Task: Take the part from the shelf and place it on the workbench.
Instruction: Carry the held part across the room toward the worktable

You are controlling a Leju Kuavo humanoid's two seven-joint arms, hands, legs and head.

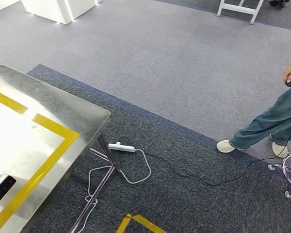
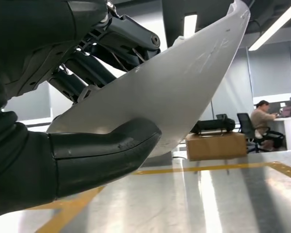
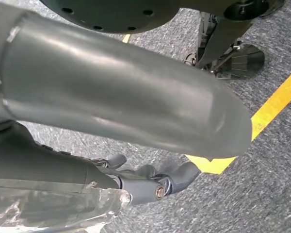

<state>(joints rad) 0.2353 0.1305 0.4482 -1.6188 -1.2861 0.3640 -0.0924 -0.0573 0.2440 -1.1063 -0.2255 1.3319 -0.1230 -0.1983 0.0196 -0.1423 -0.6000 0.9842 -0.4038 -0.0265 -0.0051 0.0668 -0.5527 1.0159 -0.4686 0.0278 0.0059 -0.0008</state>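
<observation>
**Carrying the white part in over the steel counter**

Gripping the part, the left robot hand pinches it between its thick thumb below and the darker fingers above, as the left wrist view shows. The part is a long, curved white panel; its long axis runs away from the palm and tapers to a point well beyond the fingertips. It hangs above the counter and I cannot see it touching the steel at any point. Yellow tape marks a framed area on the surface beneath it.

From the head view, the counter lies to the robot's left, so the left arm is the nearer one and already has the load. The coming move seems to turn on lowering the panel flat inside the taped frame, with its far tip coming down without catching the steel first.

The right robot hand hangs toward the carpeted floor with its fingers curled loosely and nothing in them.

A person stands on the carpet at the right edge of the head view, near a power strip and its cable. Another person sits at a desk in the background of the left wrist view, behind a cardboard box.
</observation>
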